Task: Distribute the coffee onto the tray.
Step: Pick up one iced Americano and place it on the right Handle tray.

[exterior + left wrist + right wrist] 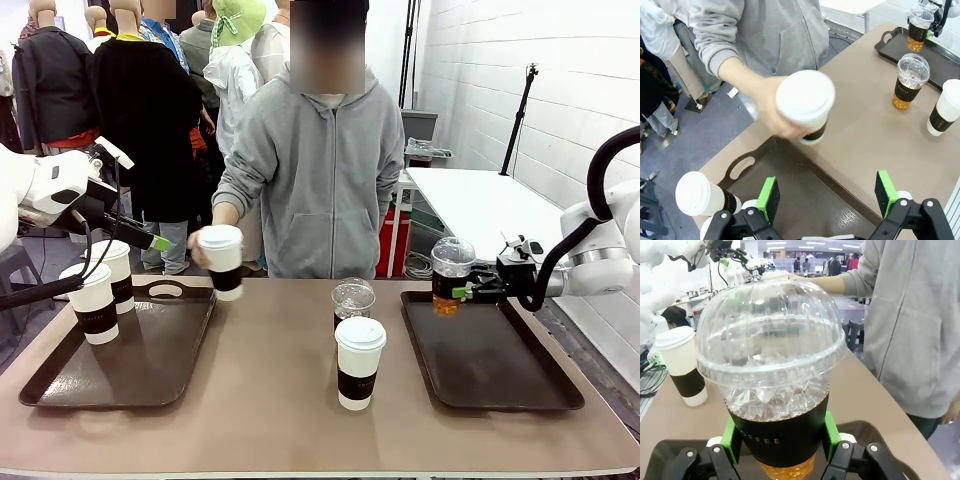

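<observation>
My right gripper (468, 291) is shut on a clear dome-lidded coffee cup (450, 276) with a dark band and amber drink, at the far left corner of the right tray (520, 385). In the right wrist view this clear cup (775, 385) sits between the green pads (829, 432). I cannot tell whether it rests on the tray. My left gripper (827, 197) hangs open above the left tray (805, 195), where two white sleeved cups (97, 302) stand. The person's hand holds a third white cup (222, 260) over that tray's far right corner.
On the bare table between the trays stand another clear dome cup (352, 300) and a white cup (359, 362). The person in a grey hoodie (320, 170) stands at the far edge. Most of the right tray's floor is free.
</observation>
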You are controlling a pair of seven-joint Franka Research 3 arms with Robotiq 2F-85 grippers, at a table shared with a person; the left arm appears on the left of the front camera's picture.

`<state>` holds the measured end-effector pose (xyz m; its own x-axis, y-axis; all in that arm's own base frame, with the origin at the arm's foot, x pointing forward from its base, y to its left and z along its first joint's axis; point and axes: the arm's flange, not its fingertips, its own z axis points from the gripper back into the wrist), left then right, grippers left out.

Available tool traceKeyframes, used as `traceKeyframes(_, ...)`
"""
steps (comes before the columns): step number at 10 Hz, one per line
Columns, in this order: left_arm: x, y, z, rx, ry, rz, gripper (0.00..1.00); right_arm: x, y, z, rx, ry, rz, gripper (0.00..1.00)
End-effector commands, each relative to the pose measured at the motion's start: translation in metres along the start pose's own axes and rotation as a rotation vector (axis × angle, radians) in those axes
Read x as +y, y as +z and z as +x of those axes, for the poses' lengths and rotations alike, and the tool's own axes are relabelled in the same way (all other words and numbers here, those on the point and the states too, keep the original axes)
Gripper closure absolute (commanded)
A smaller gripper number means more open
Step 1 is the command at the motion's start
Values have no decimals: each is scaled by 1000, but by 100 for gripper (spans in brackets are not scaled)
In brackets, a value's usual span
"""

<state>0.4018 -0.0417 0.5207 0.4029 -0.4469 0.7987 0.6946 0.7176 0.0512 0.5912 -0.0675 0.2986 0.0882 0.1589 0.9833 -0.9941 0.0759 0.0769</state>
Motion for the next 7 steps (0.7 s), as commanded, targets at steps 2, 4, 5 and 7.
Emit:
traceKeyframes(2, 2, -1, -2, -1, 7, -6, 0, -4, 3, -16, -22, -4, -31, 24)
traceKeyframes(4, 2, -1, -2, -1, 7, -6, 0, -11, 3, -27, -18, 0, -61, 24)
traceKeyframes(5, 2, -1, -2, -1, 7, -6, 0, -18, 4, -30, -24, 1, -66, 24)
traceKeyframes(7, 2, -1, -2, -1, 7, -6, 0, -26, 5, -41, -36, -2, -68, 24)
